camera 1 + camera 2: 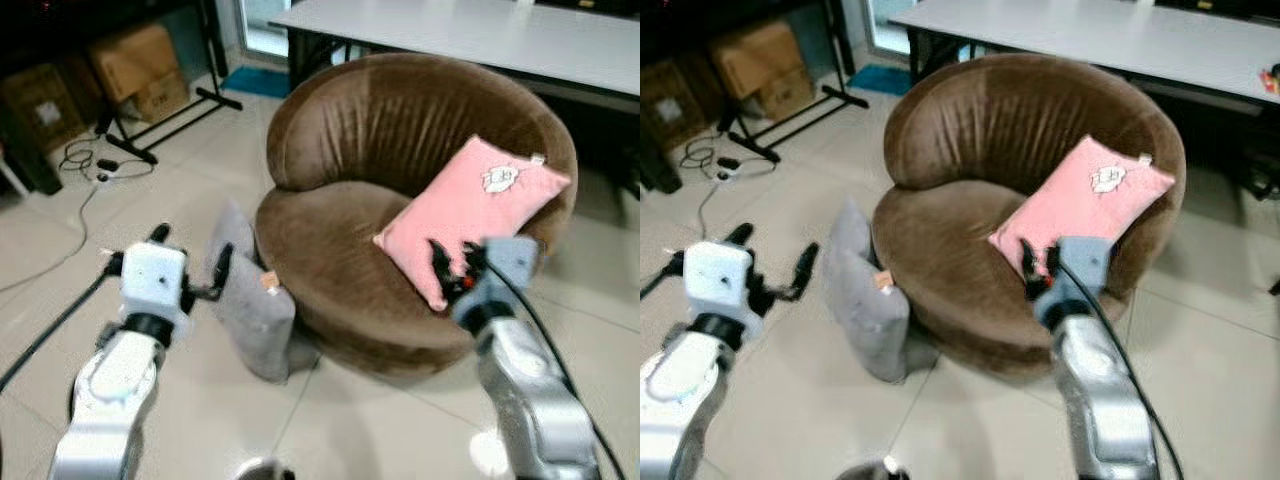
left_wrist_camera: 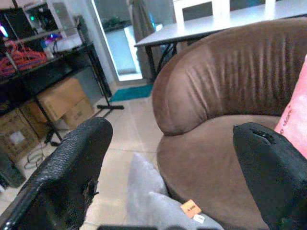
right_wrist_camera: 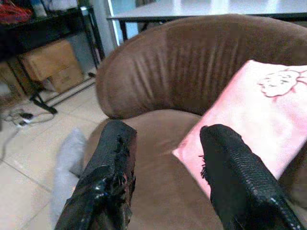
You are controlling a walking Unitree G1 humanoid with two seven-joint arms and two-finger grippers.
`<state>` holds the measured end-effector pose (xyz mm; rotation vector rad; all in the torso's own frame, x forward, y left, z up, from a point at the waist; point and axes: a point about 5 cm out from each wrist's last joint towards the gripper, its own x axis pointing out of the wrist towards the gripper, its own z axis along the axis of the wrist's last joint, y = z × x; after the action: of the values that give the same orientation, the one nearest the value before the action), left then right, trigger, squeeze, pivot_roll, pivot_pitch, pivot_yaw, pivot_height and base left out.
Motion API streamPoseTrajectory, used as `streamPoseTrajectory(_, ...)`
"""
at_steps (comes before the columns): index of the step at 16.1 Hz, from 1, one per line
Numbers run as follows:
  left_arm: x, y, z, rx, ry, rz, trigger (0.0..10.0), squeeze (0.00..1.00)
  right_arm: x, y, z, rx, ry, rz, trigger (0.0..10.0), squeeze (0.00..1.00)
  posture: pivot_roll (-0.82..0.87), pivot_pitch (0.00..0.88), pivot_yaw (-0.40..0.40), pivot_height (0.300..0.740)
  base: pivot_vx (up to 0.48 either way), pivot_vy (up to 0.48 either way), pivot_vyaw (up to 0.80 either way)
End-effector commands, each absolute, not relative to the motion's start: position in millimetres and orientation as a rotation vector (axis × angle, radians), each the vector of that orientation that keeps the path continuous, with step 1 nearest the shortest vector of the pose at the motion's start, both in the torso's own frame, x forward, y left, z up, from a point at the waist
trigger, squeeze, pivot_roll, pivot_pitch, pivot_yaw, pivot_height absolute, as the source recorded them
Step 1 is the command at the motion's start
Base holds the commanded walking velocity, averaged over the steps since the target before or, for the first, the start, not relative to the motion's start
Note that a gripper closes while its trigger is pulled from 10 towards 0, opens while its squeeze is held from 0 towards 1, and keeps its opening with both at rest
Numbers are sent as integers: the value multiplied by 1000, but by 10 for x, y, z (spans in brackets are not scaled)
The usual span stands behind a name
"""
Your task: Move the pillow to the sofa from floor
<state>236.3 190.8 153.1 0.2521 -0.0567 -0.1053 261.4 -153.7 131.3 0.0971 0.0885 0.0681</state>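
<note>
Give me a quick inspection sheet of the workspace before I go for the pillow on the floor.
Surface: pale tiled floor; brown round sofa ahead, most of the seat bare.
Job's things: grey pillow stands on the floor, leaning against the sofa's front left side, orange tag showing.
Clutter: pink pillow already on the sofa, propped against the backrest.
Grippers: left gripper open, hovering just left of the grey pillow; right gripper open, in front of the pink pillow's lower edge.
Cables: loose cable and plug on the floor, far left.
Surroundings: cardboard boxes and black stand at back left; white table behind the sofa.
</note>
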Motion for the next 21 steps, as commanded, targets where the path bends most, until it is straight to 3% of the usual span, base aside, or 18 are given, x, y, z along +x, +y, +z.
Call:
streamPoseTrajectory(1,2359,1885,1519,254,-50,-113,10000,0,2597,-1609,1297,100,107,41,10000,0,-32,78,24,740,0,409,0)
streamPoseTrajectory(8,2368,1880,1516,259,-50,-123,10000,0,2597,-1609,1295,109,106,33,10000,0,-33,78,27,740,0,411,0)
streamPoseTrajectory(12,2374,1843,1525,225,-51,-141,10000,0,2588,-1578,1295,78,103,65,10000,0,-33,78,27,740,0,0,0)
streamPoseTrajectory(13,2377,1841,1516,225,-44,-149,10000,0,2584,-1567,1290,79,105,70,10000,357,-32,69,27,740,0,0,800)
streamPoseTrajectory(14,2378,1841,1515,207,-43,-159,10000,8,2582,-1552,1296,78,100,82,10000,808,-32,69,27,740,0,0,800)
streamPoseTrajectory(15,2377,1842,1519,203,-45,-162,10000,141,2581,-1548,1297,79,100,86,10000,1000,-32,69,27,740,0,0,800)
streamPoseTrajectory(16,2374,1846,1520,197,-45,-164,10000,373,2578,-1548,1296,82,98,84,10000,1000,-30,65,26,740,266,0,800)
streamPoseTrajectory(17,2363,1861,1520,197,-45,-157,10000,804,2576,-1590,1338,-25,37,63,10000,1000,-29,63,24,740,281,0,581)
streamPoseTrajectory(21,2365,1878,1530,210,-51,-146,10000,776,2583,-1555,1360,86,-6,86,10000,1000,-29,67,24,740,128,0,552)
